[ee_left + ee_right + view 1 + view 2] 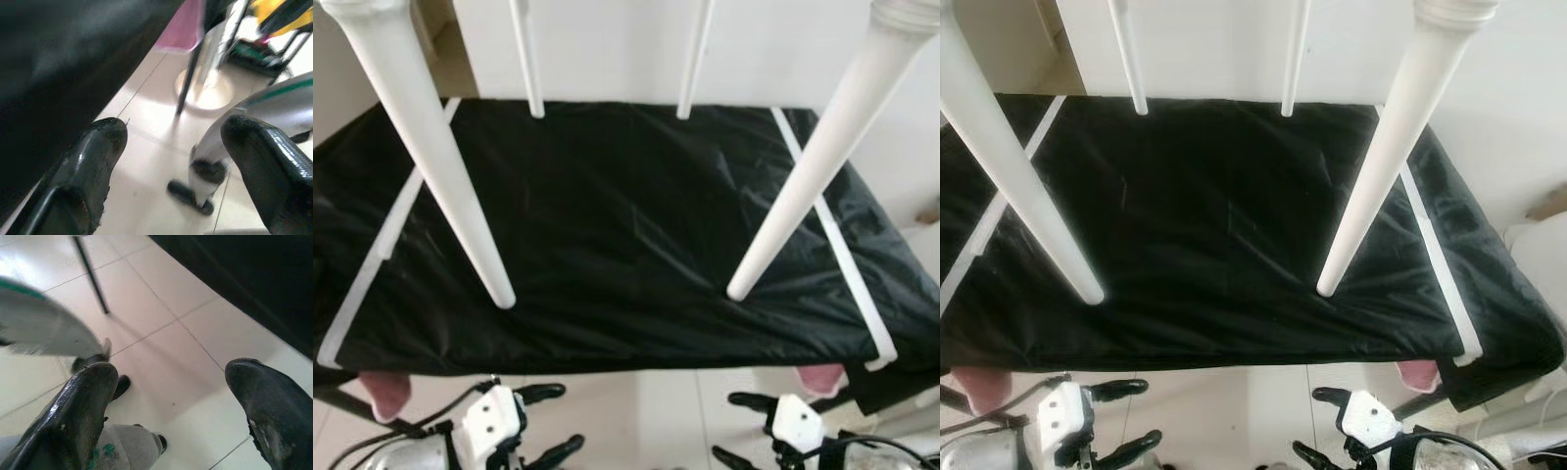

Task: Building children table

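Your left gripper (533, 423) hangs low at the near edge of the scene, below the front of the bench (607, 245); its fingers (93, 161) are spread apart with nothing between them, only pale tiled floor (146, 147) under them.

Above and ahead you have a children's table (626, 39) upright over the bench, which is covered in a black cloth (1214, 225) crossed by white straps (372, 274) running front to back on each side.

Going left to right, the near left leg (440, 166) runs from the upper left corner of the head view down and inward, its narrow tip close to the cloth. The far left leg (527, 59) and the far right leg (695, 59) are thinner in view and stand nearly straight up and down, tips at the far edge of the cloth. The near right leg (813, 166) slants from the upper right down and inward, tip near the cloth. All four long axes taper toward the cloth.

Pink cloth shows under the bench's front corners.

Your right gripper (744, 431) hangs low on the right, just in front of the bench edge; its fingers (83, 416) are parted and empty over the tiles.
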You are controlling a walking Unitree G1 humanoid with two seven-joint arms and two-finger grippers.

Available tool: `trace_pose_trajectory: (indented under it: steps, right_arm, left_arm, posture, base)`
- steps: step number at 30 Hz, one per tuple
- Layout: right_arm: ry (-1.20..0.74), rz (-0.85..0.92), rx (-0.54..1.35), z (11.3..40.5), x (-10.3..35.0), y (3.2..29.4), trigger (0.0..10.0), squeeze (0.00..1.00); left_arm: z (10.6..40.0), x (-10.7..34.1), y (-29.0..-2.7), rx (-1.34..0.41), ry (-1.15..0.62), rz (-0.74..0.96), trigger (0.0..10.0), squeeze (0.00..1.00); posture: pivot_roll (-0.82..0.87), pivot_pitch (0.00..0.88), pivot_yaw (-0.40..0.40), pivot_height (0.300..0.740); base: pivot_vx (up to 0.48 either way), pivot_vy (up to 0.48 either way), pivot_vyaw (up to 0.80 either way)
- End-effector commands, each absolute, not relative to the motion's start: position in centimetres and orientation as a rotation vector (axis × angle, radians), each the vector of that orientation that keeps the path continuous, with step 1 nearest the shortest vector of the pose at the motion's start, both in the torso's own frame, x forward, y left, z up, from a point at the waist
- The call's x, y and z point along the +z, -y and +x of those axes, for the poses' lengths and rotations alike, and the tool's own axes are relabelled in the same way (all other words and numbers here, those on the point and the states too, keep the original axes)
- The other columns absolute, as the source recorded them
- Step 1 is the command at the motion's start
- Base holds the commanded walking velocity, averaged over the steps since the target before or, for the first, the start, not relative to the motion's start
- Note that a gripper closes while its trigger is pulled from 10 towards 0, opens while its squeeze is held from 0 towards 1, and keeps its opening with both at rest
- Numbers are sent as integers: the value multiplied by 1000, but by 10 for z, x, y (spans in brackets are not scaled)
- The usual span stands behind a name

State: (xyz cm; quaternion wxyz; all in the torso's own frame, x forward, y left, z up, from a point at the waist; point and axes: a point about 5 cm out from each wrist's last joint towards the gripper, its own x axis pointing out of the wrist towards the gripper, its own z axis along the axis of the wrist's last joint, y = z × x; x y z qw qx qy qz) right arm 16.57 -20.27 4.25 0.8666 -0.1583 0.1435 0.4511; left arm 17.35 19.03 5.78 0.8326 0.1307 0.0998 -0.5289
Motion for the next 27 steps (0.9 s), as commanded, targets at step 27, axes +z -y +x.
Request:
trace_pose_trajectory:
  steps: [27]
  right_arm:
    - [-521, -217, 493, 172, -34, 222, 10000, 0]
  left_arm:
    - [190, -31, -215, -737, -489, 484, 10000, 0]
  posture:
    - [22, 61, -11, 740]
  base:
    - [0, 0, 0]
